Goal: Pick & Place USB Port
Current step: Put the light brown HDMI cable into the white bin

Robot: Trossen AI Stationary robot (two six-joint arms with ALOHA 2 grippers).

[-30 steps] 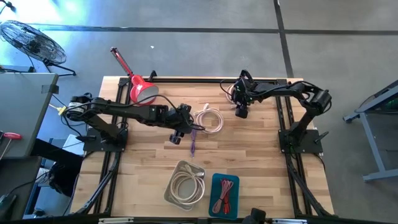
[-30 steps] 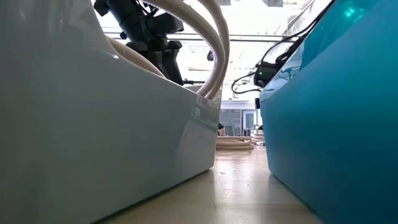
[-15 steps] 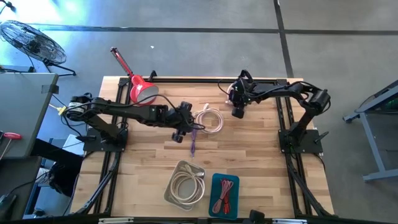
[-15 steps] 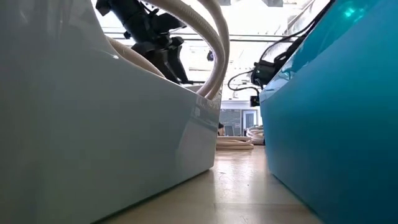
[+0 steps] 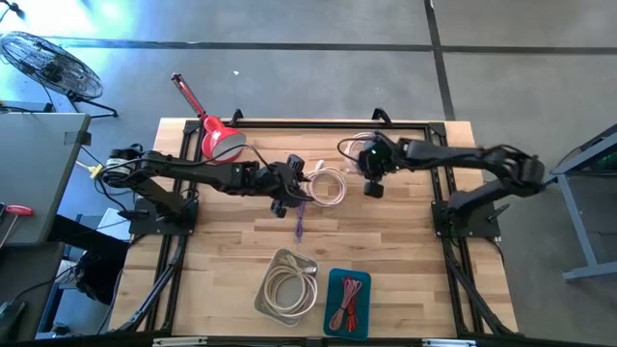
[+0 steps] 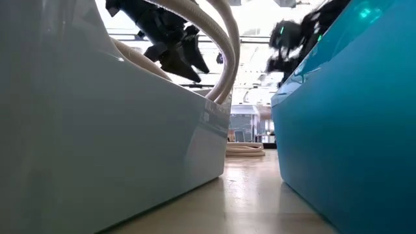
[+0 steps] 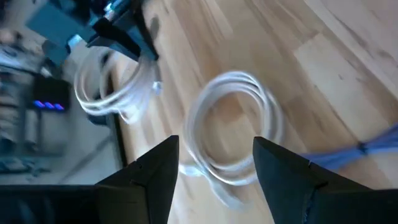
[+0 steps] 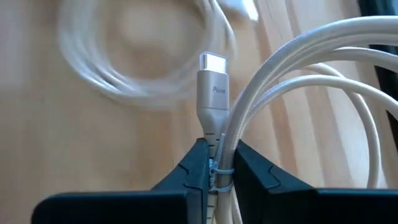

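My right gripper (image 5: 371, 185) hangs over the table's far middle, shut on a coiled white USB cable (image 8: 292, 74) whose silver plug (image 8: 213, 81) sticks out past the fingers. A second white coil (image 5: 328, 185) lies flat on the wood. My left gripper (image 5: 294, 196) hovers open just to that coil's left, and the coil (image 7: 233, 124) shows beyond its fingers. A purple cable (image 5: 301, 222) lies on the table just nearer than that coil. My right gripper pinches the white cable between its two fingers (image 8: 252, 171) at the bound strands just behind the plug's collar (image 8: 214, 134). The plug points straight out along the fingers. The coil's loops (image 8: 323, 118) hang off to one side, clear of the table.
A pale grey plastic tray (image 5: 275, 306) holding white cables and a blue tray (image 5: 365, 281) holding red cables stand at the near edge; in the low view they are the pale wall (image 6: 97, 130) and the teal wall (image 6: 351, 130). A red lamp (image 5: 220, 138) stands at the far left.
My right gripper has risen, and the white coil that lay at the far right half a second ago is now lifted clear. My left gripper has shifted a little toward the coil on the table and tipped.
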